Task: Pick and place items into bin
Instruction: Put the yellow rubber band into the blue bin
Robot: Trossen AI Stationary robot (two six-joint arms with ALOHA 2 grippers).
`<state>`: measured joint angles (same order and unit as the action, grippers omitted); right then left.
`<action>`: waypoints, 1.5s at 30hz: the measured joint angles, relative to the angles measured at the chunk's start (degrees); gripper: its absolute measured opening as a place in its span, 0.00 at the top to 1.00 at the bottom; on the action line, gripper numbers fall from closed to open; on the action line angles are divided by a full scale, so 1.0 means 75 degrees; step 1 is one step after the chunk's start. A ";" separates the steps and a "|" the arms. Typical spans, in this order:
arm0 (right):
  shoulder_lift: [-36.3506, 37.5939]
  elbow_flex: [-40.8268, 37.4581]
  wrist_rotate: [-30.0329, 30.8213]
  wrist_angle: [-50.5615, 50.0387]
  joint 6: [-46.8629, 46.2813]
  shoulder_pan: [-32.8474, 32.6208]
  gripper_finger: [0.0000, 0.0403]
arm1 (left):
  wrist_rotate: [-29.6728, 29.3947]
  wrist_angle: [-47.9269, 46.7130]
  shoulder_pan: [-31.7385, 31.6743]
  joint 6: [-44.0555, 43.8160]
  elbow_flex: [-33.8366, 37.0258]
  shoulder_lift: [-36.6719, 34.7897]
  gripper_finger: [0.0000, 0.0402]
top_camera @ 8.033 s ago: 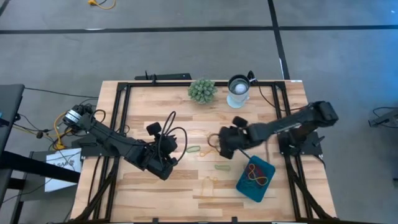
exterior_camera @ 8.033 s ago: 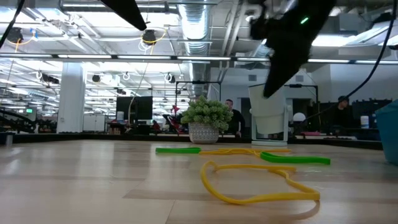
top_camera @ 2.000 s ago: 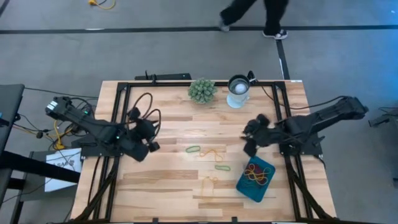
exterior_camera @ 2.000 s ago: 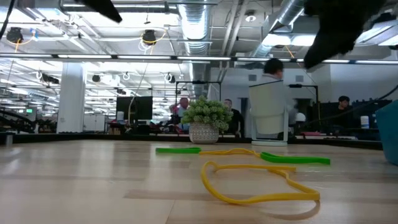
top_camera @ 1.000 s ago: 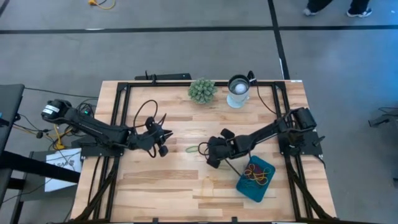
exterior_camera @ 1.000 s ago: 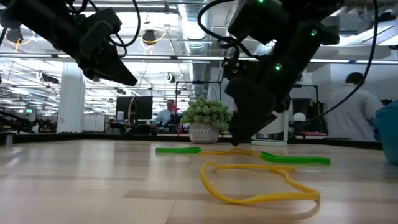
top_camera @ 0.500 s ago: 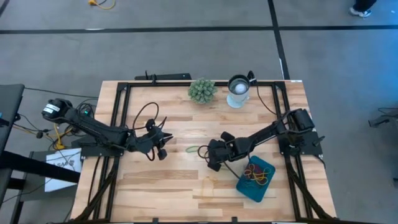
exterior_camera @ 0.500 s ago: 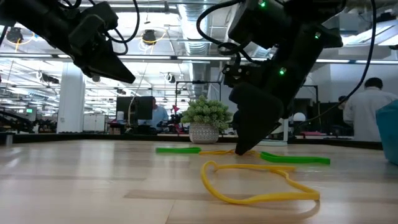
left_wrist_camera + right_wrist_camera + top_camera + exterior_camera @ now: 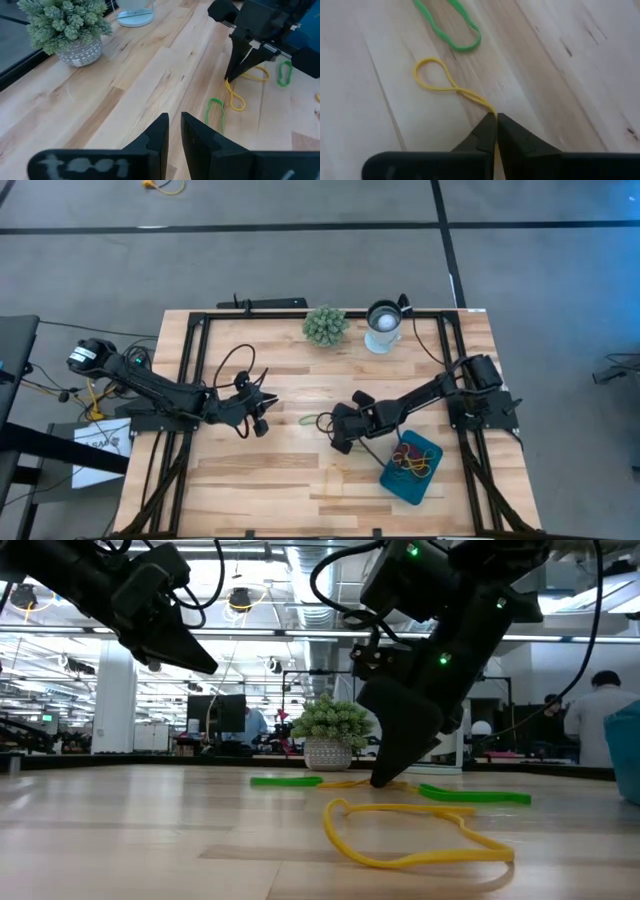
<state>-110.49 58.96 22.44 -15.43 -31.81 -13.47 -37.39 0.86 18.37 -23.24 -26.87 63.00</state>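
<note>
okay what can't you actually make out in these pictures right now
- High view: the thin yellow rubber-band loop lies mostly under the right gripper.
- High view: the bands heaped in the shallow teal rectangular tray are too small and tangled to count.
- Low view: the tray is cut off by the picture's edge.
- Right wrist view: the loop's far end vanishes behind the fingertips.

Open-plan robotics lab on an office floor

A pale wooden worktop (image 9: 300,380) in a black metal frame stands on grey concrete crossed by dark tape lines, with cables trailing off its side. Behind it, the low view shows exposed silver ducts (image 9: 310,580), ceiling strip lights, white columns, rows of desks with monitors, and people (image 9: 600,710) seated or standing at them.
</note>
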 joint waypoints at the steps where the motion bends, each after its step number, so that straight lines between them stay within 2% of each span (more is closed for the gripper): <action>1: 0.0070 0.0017 0.0006 -0.0032 0.0032 0.0001 0.98 | 0.0000 0.0000 0.0000 0.0000 0.0000 0.0000 0.90; 7: 0.1213 0.0442 0.0309 -0.1230 0.0169 -0.0392 0.99 | -0.0002 -0.0007 0.0000 0.0000 0.0000 0.0000 0.90; 12: 0.2392 0.0644 0.1254 -0.3085 -0.1098 -0.1356 0.99 | 0.0087 -0.0012 0.0000 0.0000 0.0000 0.0003 0.90; 14: 0.2908 0.0670 0.1477 -0.3913 -0.2036 -0.1875 1.00 | 0.0090 -0.0012 0.0000 0.0003 0.0000 0.0003 0.90; 19: 0.3543 0.0672 0.1604 -0.6382 -0.5443 -0.3315 1.00 | 0.0093 -0.0017 0.0000 0.0006 0.0000 0.0003 0.90; 22: 0.3537 0.0672 0.1284 -0.7508 -0.7279 -0.4114 1.00 | 0.0093 -0.0017 0.0000 0.0007 0.0000 0.0003 0.90; 25: 0.3299 0.0672 0.0780 -0.8127 -0.8464 -0.4770 1.00 | 0.0093 -0.0017 0.0000 0.0006 0.0000 0.0003 0.90; 30: 0.2983 0.0672 0.0118 -0.8346 -0.9065 -0.5231 1.00 | 0.0096 -0.0017 0.0000 0.0006 0.0000 0.0003 0.90; 34: 0.2749 0.0672 -0.0557 -0.8071 -0.8926 -0.5359 1.00 | 0.0099 -0.0038 0.0000 0.0009 -0.0003 0.0003 0.90; 39: 0.2614 0.0672 -0.2004 -0.7997 -0.8896 -0.5406 1.00 | 0.0102 -0.0039 -0.0002 0.0008 -0.0003 0.0003 0.90; 41: 0.2604 0.0672 -0.1936 -0.8028 -0.8900 -0.5449 1.00 | 0.0088 -0.0038 -0.0005 0.0006 -0.0003 0.0003 0.90; 45: 0.2604 0.0670 -0.1301 -0.8025 -0.8895 -0.5421 0.98 | 0.0009 -0.0038 -0.0006 0.0009 -0.0003 0.0003 0.90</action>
<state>-90.96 63.99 12.68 -75.61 -98.52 -54.13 -37.32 0.58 18.33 -23.18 -26.89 63.02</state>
